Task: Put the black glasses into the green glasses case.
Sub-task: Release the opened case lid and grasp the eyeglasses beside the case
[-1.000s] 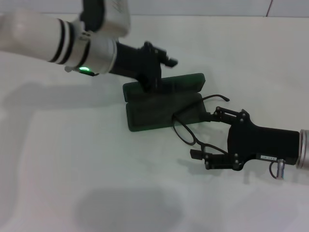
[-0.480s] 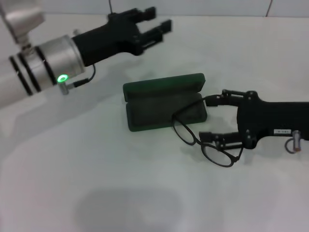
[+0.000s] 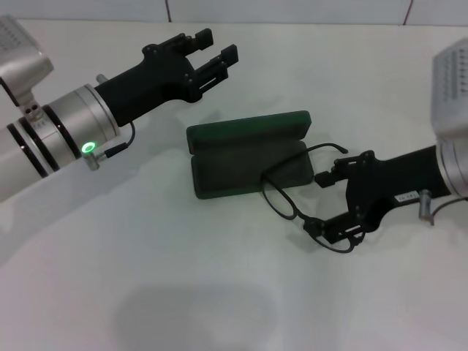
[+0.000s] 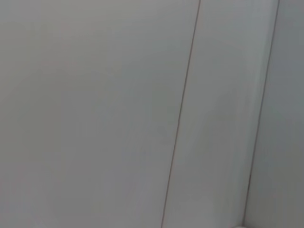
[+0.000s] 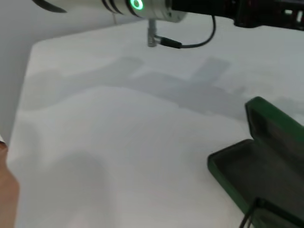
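We see green glasses case (image 3: pixel 248 153) open at table (image 3: pixel 183 292) centre, lid standing at rear. Black glasses (image 3: pixel 296 197) at case's 4 o'clock, one temple over case's corner, lenses on table. Right gripper (image 3: pixel 333 201) at glasses' 3 o'clock, fingers apart above frame. Left gripper (image 3: pixel 217 50) raised at case's 11 o'clock, fingers apart, empty.

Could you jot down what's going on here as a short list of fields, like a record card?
Table: white table
Case: green glasses case, open, lid propped up at the back
Glasses: black glasses, one lens over the case's front edge, the other by the right gripper
Right gripper: right gripper, jaws open above the glasses' outer end
Left gripper: left gripper, raised behind the case, jaws open, holding nothing
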Robot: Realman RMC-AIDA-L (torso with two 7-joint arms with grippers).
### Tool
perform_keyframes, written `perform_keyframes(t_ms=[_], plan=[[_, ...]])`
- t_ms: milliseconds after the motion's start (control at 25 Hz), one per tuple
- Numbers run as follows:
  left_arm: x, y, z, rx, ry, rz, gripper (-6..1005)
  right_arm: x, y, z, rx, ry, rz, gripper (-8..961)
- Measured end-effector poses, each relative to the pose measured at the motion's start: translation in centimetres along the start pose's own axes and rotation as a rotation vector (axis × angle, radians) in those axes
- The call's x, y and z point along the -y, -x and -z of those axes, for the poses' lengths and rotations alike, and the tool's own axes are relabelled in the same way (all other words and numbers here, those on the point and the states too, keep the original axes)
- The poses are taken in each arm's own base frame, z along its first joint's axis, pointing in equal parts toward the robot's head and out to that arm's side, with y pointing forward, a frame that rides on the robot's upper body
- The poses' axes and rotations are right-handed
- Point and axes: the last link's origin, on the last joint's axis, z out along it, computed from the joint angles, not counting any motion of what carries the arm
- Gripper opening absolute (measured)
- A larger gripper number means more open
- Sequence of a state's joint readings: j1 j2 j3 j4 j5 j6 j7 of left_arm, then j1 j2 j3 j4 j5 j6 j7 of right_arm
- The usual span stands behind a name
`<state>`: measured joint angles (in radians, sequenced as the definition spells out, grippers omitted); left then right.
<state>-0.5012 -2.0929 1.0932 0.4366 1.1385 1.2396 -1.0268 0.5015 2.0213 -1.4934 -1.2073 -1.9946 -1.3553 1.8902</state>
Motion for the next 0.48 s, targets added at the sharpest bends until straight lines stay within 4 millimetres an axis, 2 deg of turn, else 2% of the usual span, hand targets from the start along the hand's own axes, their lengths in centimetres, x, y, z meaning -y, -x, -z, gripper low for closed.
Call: perform_keyframes(t_ms=[440,480], plan=[[-0.1,0.0,-0.2,-0.002,0.004,-0.007,546,0.0,0.7,-1.8,-0.111,-0.022,0.01,854],[-0.1,0.0,-0.2,-0.002,0.005,-0.006,546,-0.1,0.7,-2.0,-0.114,-0.028,0.014,821]])
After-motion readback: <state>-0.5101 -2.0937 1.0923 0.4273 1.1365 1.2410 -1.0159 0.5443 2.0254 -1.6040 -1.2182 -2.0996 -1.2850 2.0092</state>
